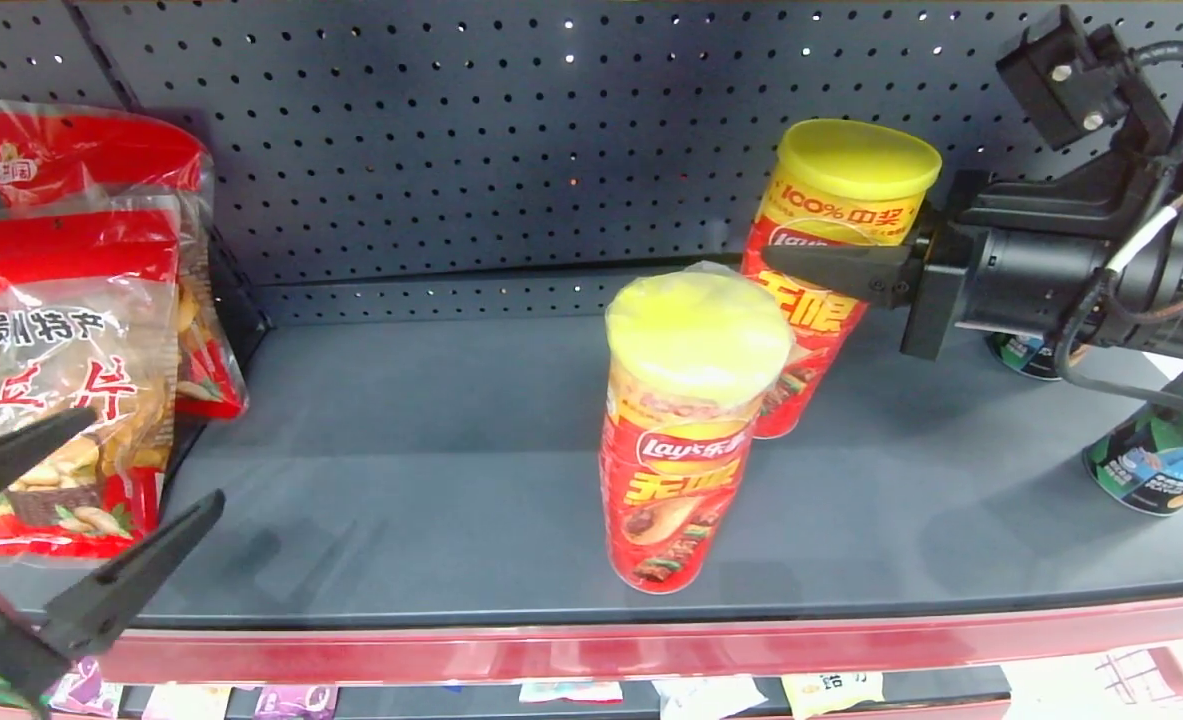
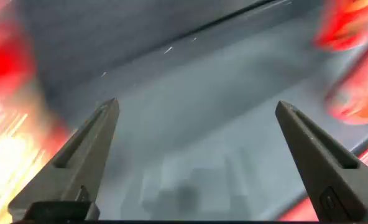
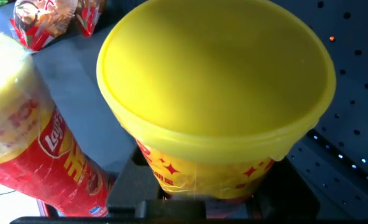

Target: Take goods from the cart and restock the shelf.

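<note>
Two red chip cans with yellow lids are on the grey shelf (image 1: pixel 431 470). The front can (image 1: pixel 686 440) (image 3: pixel 28 155) stands upright and free near the shelf's middle. Just behind it to the right is the rear can (image 1: pixel 831 220) (image 3: pixel 215 106), slightly tilted, with its base partly hidden by the front can. My right gripper (image 1: pixel 831 245) (image 3: pixel 215 199) comes in from the right and is shut on the rear can just below its lid. At the shelf's front left corner my left gripper (image 1: pixel 156 455) (image 2: pixel 197 104) is open with nothing between its fingers.
Red peanut snack bags (image 1: pixel 61 330) (image 3: pixel 47 15) lean at the shelf's left end, close to my left gripper. Dark cans (image 1: pixel 1161 460) stand at the right under my right arm. A pegboard wall (image 1: pixel 451 130) closes the back, and a red lip (image 1: pixel 651 645) runs along the front.
</note>
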